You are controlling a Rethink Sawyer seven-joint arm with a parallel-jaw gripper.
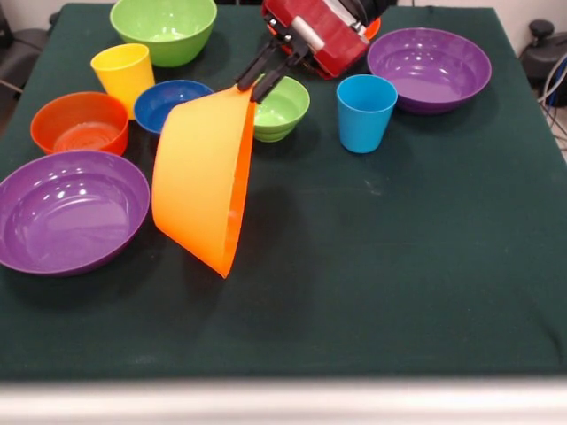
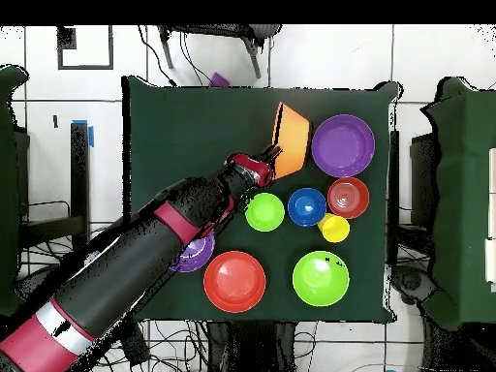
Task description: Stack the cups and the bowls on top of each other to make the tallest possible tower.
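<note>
My gripper [image 1: 252, 84] pinches the rim of the big, matte orange bowl [image 1: 199, 177], which hangs tipped on edge.

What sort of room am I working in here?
Probably a robotics lab: a table under dark green cloth on a white tiled floor, loose cables around it, the gripper lifting an orange bowl.

A robotics lab: a green-clothed worktop [image 2: 194, 126] stands on a white tiled floor [image 2: 97, 53], loose cables [image 2: 242, 344] trailing round the worktop's edges.
</note>
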